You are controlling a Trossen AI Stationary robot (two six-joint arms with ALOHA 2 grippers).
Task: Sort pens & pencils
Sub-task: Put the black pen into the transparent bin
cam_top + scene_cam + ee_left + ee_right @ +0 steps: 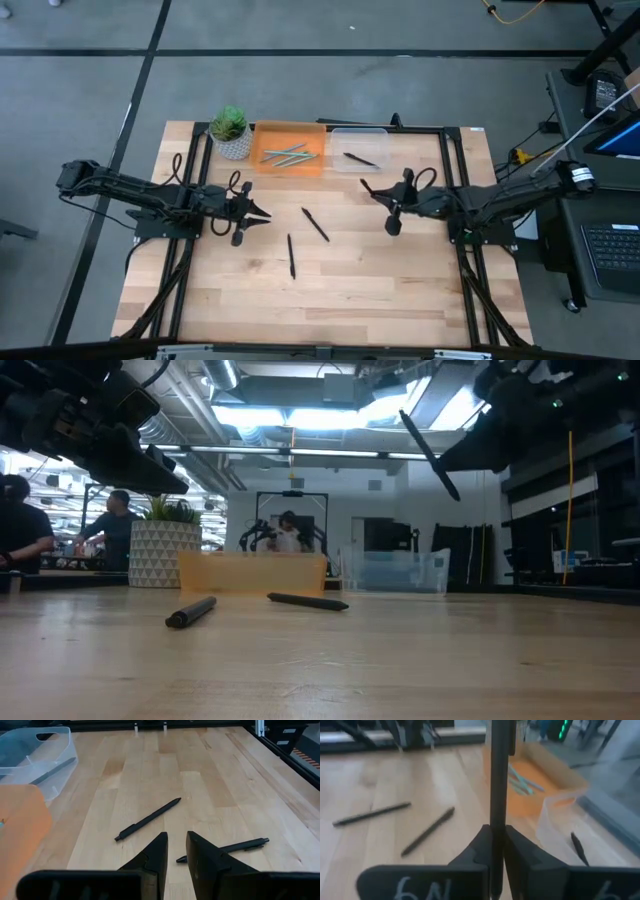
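My right gripper [376, 193] hangs above the table's right half, near the clear bin [358, 135], shut on a black pen [497, 780]. Two more black pens [315, 224] [291, 256] lie flat on the wood at the table's middle. One black pen [360, 158] lies in the clear bin. Light blue-grey pencils [288, 155] lie in the orange tray [266, 132]. My left gripper [262, 213] waits over the left half, open by a narrow gap with nothing between its fingers; the two loose pens [147, 819] [225, 849] lie just beyond it. My right gripper pinches the black pen's shaft [495, 827] between its two fingers, which lie across the pen. The fingers come from the table's right side, nearly level and slanting a little down. The pen [430, 455] is lifted clear, tilted, high above the table.
A potted plant [232, 135] stands at the far left, next to the orange tray. Black frame rails [452, 170] run along the table's sides and far edge. The nearest strip of the wooden top [330, 300] is bare.
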